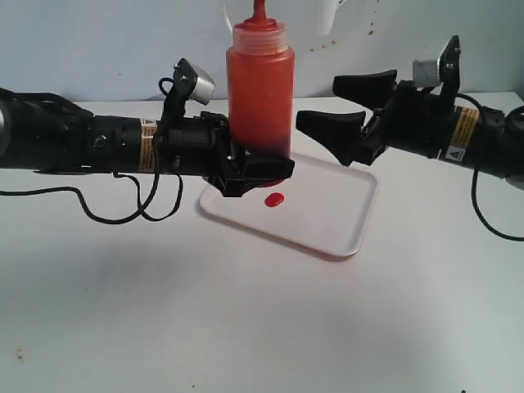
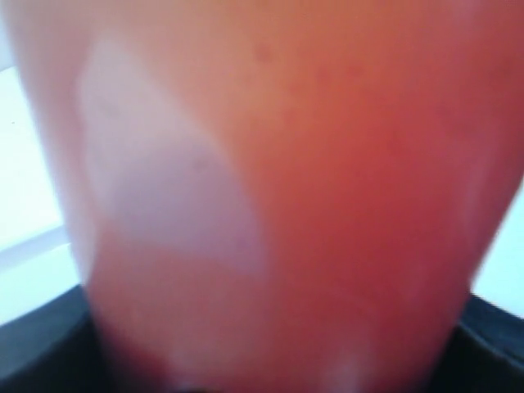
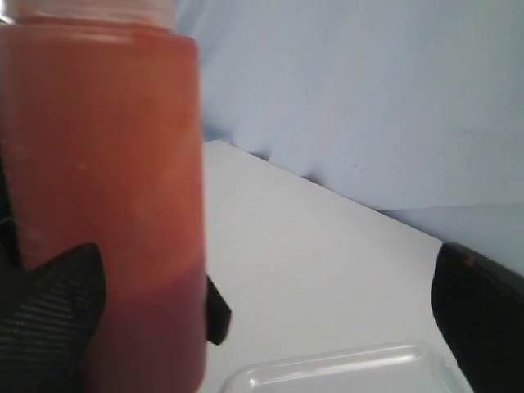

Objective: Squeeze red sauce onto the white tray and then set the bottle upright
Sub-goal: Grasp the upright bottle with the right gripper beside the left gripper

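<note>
One white table (image 1: 246, 327) is carrying everything, and two black arms are reaching in over it from either side. One white tray (image 1: 327, 205) is lying flat near the middle, set at a slant to the table edge.

One bottle (image 1: 260, 82) is being held upright with its nozzle pointing up, over the tray's back-left part. I cannot tell whether its base is resting on the tray or hanging above it.

The left claw (image 1: 262, 165) is gripping the bottle low on its body, one finger in front and one behind. In the left wrist view the orange-red wall of the bottle (image 2: 286, 205) is filling nearly everything, with a black finger (image 2: 49, 352) showing at the edge.

The right claw (image 1: 319, 102) is hanging wide open just right of the bottle, not touching it. Its wrist view is showing the bottle (image 3: 106, 205) close beside one finger (image 3: 49, 327).

One blob (image 1: 273, 199) of sauce is sitting on the tray, below the bottle's base.
</note>
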`<action>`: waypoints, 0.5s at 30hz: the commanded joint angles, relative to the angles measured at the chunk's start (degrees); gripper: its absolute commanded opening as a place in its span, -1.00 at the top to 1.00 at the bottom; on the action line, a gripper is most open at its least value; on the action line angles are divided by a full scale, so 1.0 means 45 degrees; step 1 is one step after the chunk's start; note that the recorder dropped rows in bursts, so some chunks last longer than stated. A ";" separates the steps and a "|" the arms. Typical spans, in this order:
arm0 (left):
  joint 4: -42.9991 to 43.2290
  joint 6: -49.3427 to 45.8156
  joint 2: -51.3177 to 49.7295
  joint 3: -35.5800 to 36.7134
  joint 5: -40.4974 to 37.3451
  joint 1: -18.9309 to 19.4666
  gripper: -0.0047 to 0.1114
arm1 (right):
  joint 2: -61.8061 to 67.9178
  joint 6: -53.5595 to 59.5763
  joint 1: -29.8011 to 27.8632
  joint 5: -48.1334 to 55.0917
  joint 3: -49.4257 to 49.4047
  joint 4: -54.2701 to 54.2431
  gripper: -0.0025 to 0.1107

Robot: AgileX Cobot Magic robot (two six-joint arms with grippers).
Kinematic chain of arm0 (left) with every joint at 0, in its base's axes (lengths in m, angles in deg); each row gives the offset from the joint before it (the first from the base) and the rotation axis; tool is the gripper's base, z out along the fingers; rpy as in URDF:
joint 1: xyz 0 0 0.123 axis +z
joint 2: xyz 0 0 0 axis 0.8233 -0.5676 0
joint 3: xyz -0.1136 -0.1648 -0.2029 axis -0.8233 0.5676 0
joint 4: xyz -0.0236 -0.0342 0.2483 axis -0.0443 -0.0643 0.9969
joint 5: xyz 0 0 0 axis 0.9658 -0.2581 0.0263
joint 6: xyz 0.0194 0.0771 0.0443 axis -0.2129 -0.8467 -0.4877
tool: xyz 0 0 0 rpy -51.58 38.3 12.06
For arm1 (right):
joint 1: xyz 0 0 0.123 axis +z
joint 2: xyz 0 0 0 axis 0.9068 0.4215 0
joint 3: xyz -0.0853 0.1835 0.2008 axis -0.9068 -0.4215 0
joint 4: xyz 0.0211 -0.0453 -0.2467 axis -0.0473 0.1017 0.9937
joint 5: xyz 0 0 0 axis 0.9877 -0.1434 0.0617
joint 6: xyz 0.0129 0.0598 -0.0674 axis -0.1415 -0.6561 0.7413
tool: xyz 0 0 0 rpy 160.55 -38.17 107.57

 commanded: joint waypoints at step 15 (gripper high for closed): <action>0.1307 -0.0956 -0.0096 -0.0142 0.0416 -0.0028 0.92 | -0.0079 -0.0050 0.1674 -0.0585 -0.0051 0.0308 -0.90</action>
